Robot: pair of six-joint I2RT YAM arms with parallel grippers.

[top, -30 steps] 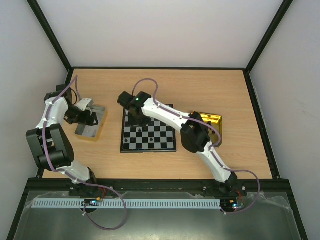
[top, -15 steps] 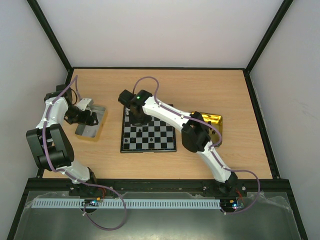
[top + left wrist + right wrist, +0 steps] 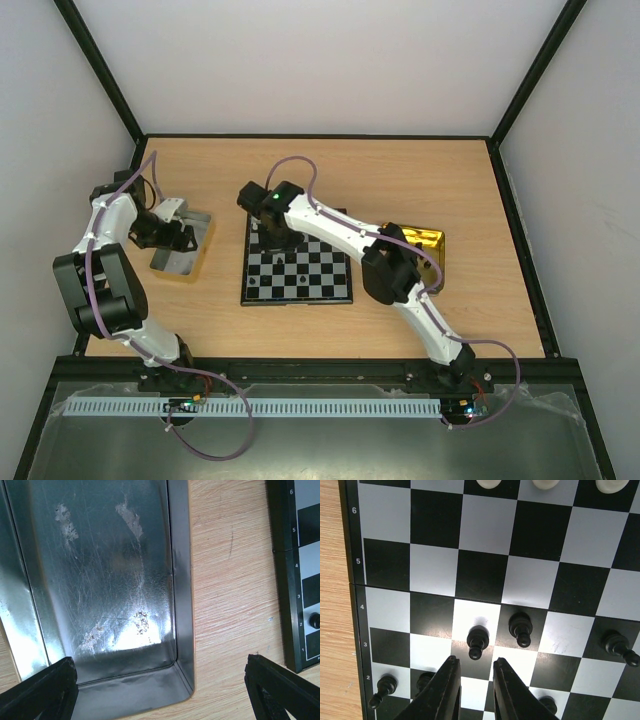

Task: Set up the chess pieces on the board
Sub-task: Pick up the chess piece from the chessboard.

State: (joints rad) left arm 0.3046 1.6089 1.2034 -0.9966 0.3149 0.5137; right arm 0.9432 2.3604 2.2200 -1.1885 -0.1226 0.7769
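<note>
The board point(image 3: 246, 298) lies mid-table, and its numbered edge shows in the right wrist view point(image 3: 353, 570). Black chess pieces stand on its near rows; one black pawn point(image 3: 477, 641) is just ahead of my right gripper point(image 3: 476, 660). That gripper hovers above the board's far-left part point(image 3: 268, 230), its jaws a narrow gap apart with nothing between them. Another black pawn point(image 3: 521, 628) stands beside the first. White pieces point(image 3: 546, 484) line the far row. My left gripper point(image 3: 160, 662) stands wide open and empty over the corner of the silver tray point(image 3: 100, 580).
The silver-grey metal tray point(image 3: 188, 255) sits left of the board and shows no pieces inside. A gold tray point(image 3: 428, 241) lies right of the board, partly under the right arm. The board's rim point(image 3: 285, 580) with a black piece point(image 3: 315, 621) shows in the left wrist view.
The right wrist has shifted slightly over the board's far-left corner. The left arm has not moved.
</note>
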